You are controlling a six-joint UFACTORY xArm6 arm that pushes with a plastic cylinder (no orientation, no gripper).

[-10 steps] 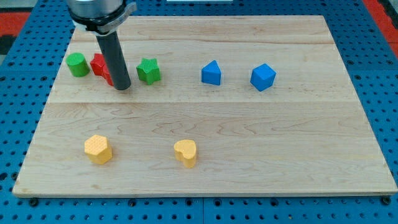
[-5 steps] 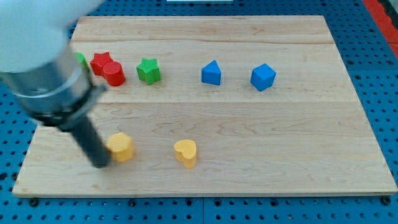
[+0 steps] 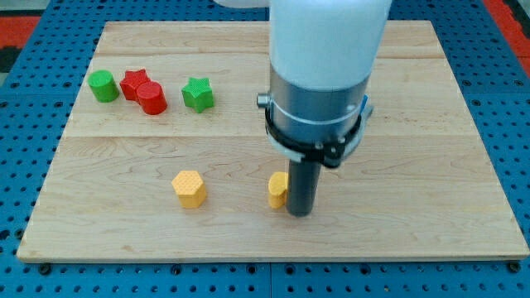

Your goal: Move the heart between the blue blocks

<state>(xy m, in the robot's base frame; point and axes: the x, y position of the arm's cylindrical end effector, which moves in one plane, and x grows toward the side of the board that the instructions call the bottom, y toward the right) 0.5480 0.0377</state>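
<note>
The yellow heart [image 3: 277,189] lies near the view's bottom centre, partly hidden by my rod. My tip [image 3: 301,212] rests on the board touching the heart's right side. The arm's body hides both blue blocks; only a sliver of blue [image 3: 365,106] shows at its right edge. A yellow hexagon block [image 3: 190,189] lies to the left of the heart.
At the view's top left stand a green cylinder [image 3: 103,86], a red star [image 3: 133,82], a red cylinder [image 3: 152,98] and a green star [image 3: 198,93]. The wooden board [image 3: 431,190] lies on a blue pegboard.
My tip swept from the top left down to the bottom left, pushed the yellow hexagon rightward, then moved to the heart's right side. The heart has shifted a little to the right.
</note>
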